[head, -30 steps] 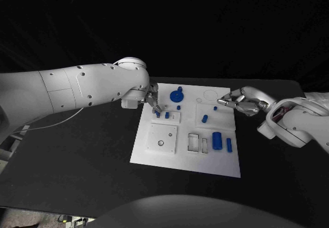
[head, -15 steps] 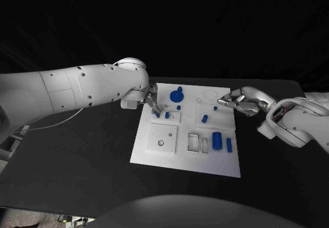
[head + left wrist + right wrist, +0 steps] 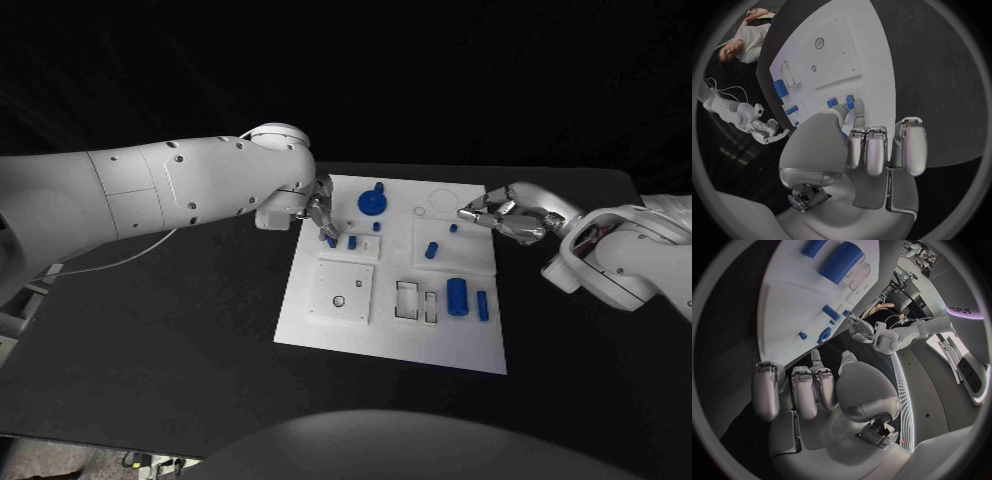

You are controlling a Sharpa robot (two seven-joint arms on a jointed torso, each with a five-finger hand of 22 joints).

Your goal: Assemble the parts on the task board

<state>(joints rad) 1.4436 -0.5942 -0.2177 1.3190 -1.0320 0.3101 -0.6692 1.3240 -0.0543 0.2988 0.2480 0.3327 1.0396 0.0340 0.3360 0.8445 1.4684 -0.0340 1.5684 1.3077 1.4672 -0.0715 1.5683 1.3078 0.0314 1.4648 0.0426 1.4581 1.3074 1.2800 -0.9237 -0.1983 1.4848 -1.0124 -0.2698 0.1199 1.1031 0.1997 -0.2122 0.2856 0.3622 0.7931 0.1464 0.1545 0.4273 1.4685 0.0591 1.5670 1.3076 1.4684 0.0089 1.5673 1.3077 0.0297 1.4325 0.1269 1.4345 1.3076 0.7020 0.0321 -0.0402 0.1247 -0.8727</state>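
My left hand [image 3: 320,214]: fingertips on a small blue peg [image 3: 332,240], far left of the task board [image 3: 346,320]; grip unclear.
My right hand [image 3: 498,215]: fingers curled, holding nothing, at the far right edge.

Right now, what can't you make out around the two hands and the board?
- Head view: whether the left hand grips the small blue part under it; too small, fingers cover it.
- Left wrist view: contact with that part; the palm hides it.
- Right hand: this I can make out; it does not touch the task board.

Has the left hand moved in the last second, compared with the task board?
No. The left hand stays at the task board far-left edge, fingers over the small blue parts.
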